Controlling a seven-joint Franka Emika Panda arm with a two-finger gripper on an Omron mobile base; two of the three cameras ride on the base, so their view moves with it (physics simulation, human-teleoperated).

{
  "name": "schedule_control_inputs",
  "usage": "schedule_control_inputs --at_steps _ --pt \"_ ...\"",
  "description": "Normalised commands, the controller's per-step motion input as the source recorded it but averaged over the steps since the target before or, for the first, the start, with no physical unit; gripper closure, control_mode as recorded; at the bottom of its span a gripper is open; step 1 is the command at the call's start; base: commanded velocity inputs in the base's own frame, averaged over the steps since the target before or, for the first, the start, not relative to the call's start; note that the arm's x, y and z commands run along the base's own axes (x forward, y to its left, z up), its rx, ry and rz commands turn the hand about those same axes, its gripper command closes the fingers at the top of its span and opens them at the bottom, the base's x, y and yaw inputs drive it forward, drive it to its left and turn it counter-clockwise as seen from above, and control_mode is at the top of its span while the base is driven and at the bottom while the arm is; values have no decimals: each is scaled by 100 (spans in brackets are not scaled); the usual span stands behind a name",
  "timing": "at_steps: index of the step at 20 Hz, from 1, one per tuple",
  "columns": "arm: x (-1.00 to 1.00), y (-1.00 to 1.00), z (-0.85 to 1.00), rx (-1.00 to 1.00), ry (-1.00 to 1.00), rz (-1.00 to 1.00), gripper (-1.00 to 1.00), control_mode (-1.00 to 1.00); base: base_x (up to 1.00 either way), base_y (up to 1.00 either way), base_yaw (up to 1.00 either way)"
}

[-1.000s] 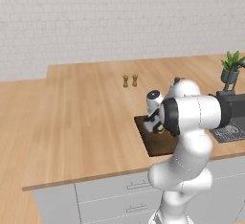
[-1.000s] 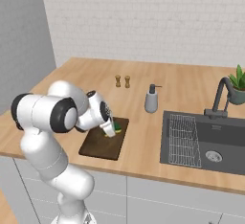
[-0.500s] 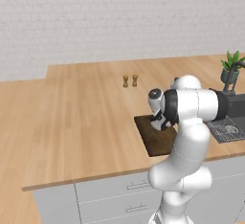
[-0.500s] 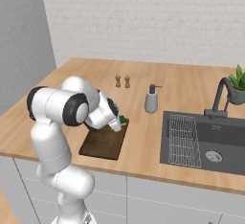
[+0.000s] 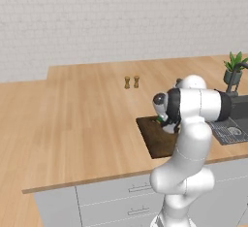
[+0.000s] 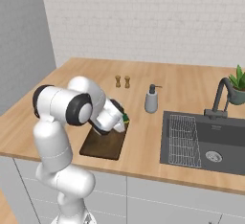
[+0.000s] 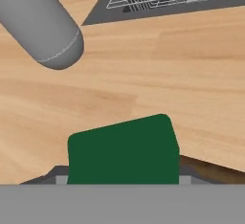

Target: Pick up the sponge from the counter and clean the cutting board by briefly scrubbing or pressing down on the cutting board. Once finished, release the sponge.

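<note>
The small rectangular sponge with a green top layer over a yellow bottom layer [image 6: 125, 118] is seen at the tip of the two-finger gripper [image 6: 122, 121], at the far edge of the flat dark-brown wooden cutting board [image 6: 103, 144], in the right base view. In the hand view, the green face of the sponge [image 7: 123, 150] is framed low between the finger tips, with a strip of the board [image 7: 210, 168] to the right of it and the light-brown wooden plank-grain counter [image 7: 158, 70] beyond; the gripper is judged closed on the sponge. A grey cylindrical soap dispenser [image 6: 151, 99] is located on the counter beside the dark sink basin [image 6: 206, 142]. Two small brown shakers [image 5: 131, 82] are positioned well apart from the board [image 5: 157, 137]
</note>
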Motion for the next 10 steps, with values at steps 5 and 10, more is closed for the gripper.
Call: schedule_control_inputs --at_steps 5,10 --pt "-42 -38 -6 0 20 -1 100 -100 0 0 0" --pt "-55 -19 -16 0 20 0 100 -100 0 0 0"
